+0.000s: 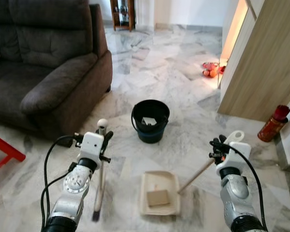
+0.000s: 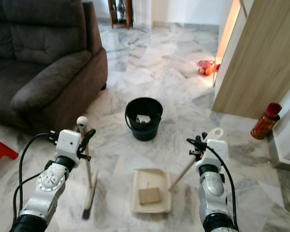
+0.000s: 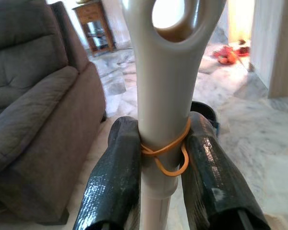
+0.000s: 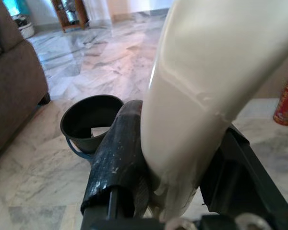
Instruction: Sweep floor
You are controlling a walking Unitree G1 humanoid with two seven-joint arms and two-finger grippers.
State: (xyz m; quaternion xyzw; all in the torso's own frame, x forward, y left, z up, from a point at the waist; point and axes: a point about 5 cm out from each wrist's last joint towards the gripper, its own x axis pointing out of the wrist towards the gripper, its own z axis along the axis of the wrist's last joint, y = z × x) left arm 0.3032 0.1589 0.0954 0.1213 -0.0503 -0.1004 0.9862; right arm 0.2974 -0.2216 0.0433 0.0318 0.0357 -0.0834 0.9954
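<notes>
- Left eye view: your left hand (image 1: 104, 137) is closed on the broom handle (image 1: 102, 159), which stands nearly upright; the broom head (image 1: 95, 215) touches the marble floor (image 1: 154, 72) beside the dustpan.
- Left wrist view: both black fingers (image 3: 114, 182) press against the pale handle, level with an orange rubber band (image 3: 165, 151) wrapped around it.
- Your right hand (image 1: 217, 147) is clamped around the dustpan handle (image 1: 195, 175), which slants down to the cream dustpan (image 1: 159, 193) lying flat on the floor.
- A brown piece of cardboard (image 1: 158, 197) rests inside the dustpan.
- A black bucket (image 1: 150, 121) stands beyond the dustpan, holding a pale scrap (image 1: 149, 121).
- The dark sofa (image 1: 48, 63) sits at your left; a red bottle (image 1: 273, 123) stands at your right, by the wooden cabinet (image 1: 266, 58).
</notes>
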